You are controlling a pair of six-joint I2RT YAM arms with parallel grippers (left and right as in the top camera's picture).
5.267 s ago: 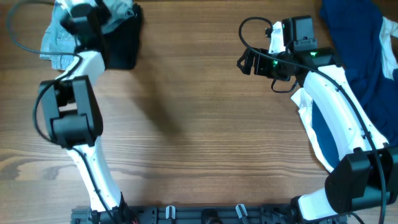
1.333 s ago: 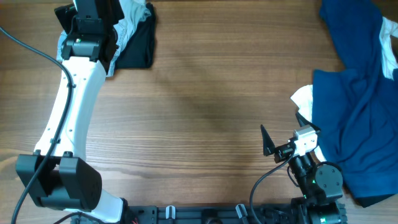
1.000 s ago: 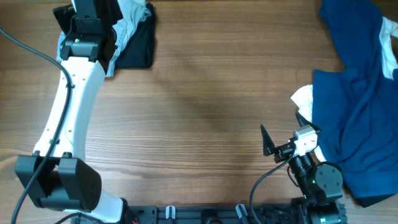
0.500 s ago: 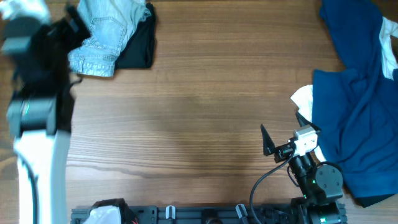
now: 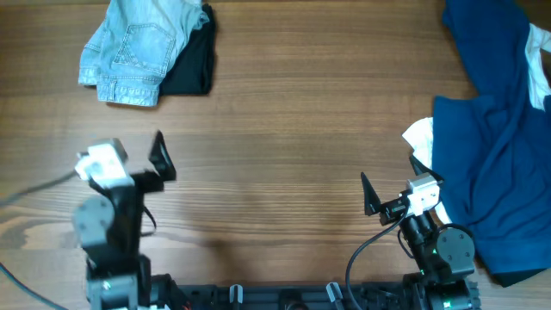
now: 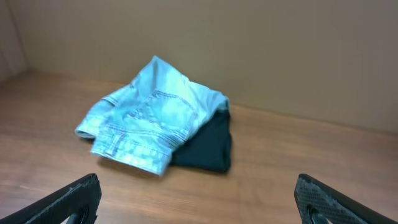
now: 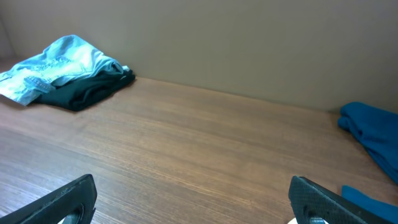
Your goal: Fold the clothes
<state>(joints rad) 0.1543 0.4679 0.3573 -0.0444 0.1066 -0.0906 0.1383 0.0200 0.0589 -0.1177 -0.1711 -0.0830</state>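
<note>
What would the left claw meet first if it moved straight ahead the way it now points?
Probably the wall behind the table, passing above the denim shorts, lying over the black garment; the table before them looks free. Depth is unclear.

The wooden table (image 5: 284, 129) carried a pair of pale denim shorts (image 5: 129, 52), bunched up at its far left corner. A black garment (image 5: 191, 65) lay touching the shorts on their right, partly tucked beneath them. Well apart from the shorts, across the width of the table, dark navy garments (image 5: 504, 146) sprawled along the right edge, with a white cloth (image 5: 420, 136) poking out on the side facing the shorts.
</note>
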